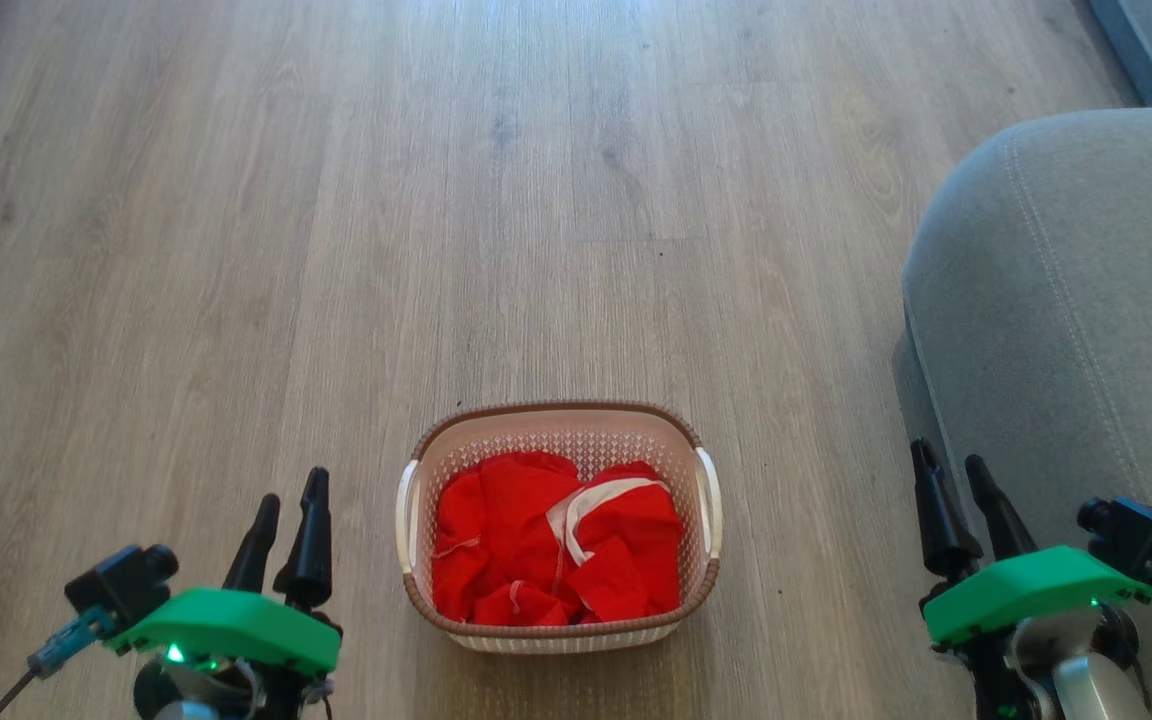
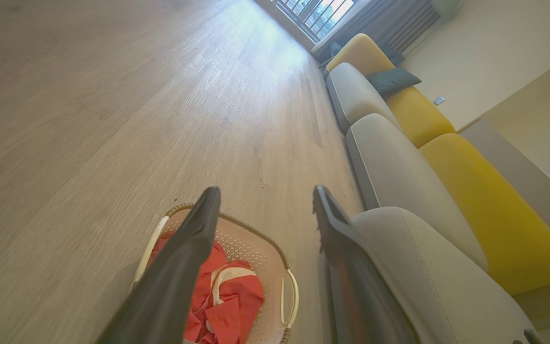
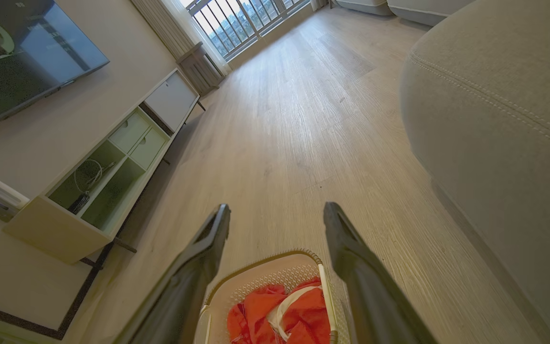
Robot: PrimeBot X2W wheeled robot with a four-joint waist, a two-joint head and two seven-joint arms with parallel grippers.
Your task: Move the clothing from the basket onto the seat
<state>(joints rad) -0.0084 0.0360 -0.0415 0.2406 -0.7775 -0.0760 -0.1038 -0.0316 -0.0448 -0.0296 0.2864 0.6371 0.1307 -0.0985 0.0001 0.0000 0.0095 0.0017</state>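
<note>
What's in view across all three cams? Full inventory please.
basket: one, cream with brown rim, on the floor
clothing: one heap, piece count unclear, red with white trim, in the basket
seat: one, grey, right of the basket
floor: one, light wood-look, all around
further seats: two, grey, in line beyond the seat
yellow cushions: several, yellow, behind the seats
dark cushion: one, dark, far along the sofa
TV: one, black, on the wall
cabinet: one, pale, below the TV
window: one, barred, far end of room
left pincer: one, dark, open, left of the basket
right pincer: one, dark, open, by the seat
</note>
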